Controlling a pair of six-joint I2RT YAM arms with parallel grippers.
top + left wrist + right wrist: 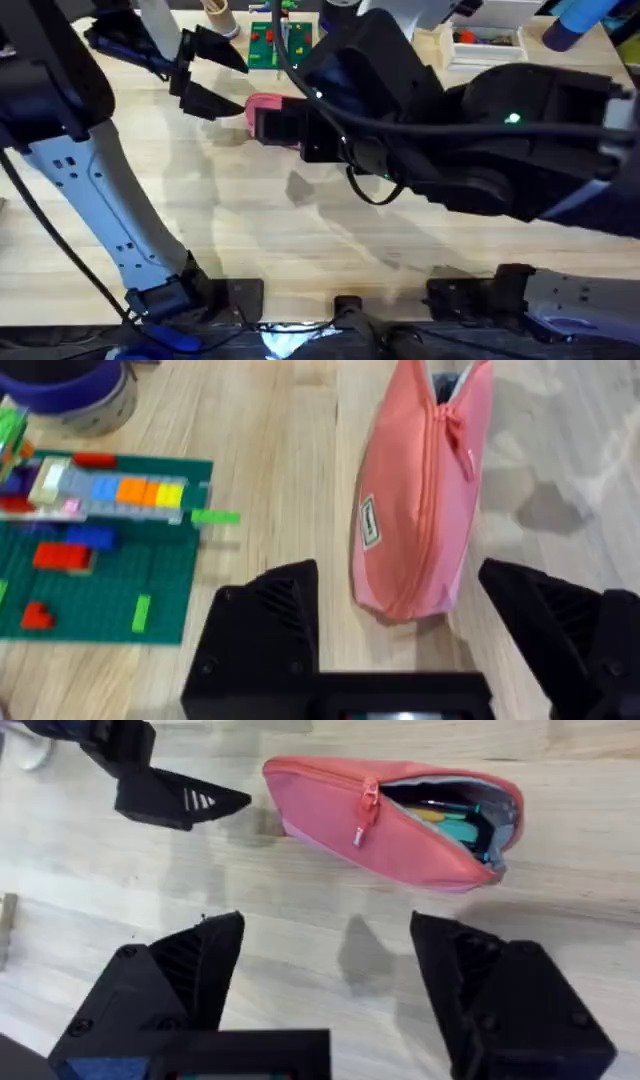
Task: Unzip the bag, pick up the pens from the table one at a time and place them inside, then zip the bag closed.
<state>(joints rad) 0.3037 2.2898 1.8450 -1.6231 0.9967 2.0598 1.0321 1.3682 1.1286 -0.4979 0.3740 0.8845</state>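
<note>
The pink bag (330, 805) lies on the table (300, 910), its zipper pull (365, 800) about midway and the far half gaping. Inside the opening an orange pen (437, 815) lies beside a dark pen (470, 828). In the overhead view the bag (264, 104) is mostly hidden under the right arm. My left gripper (415, 622) is open, its fingers just short of the bag's closed end (415, 510). My right gripper (330, 970) is open just short of the bag, holding nothing. The left gripper's finger (165, 795) shows near the closed end.
A green brick baseplate (150, 595) with coloured bricks lies beside the bag, also seen at the back of the table (262, 52). A white box (485, 45) stands at the back right. A blue-rimmed bowl (70, 385) sits beyond the baseplate.
</note>
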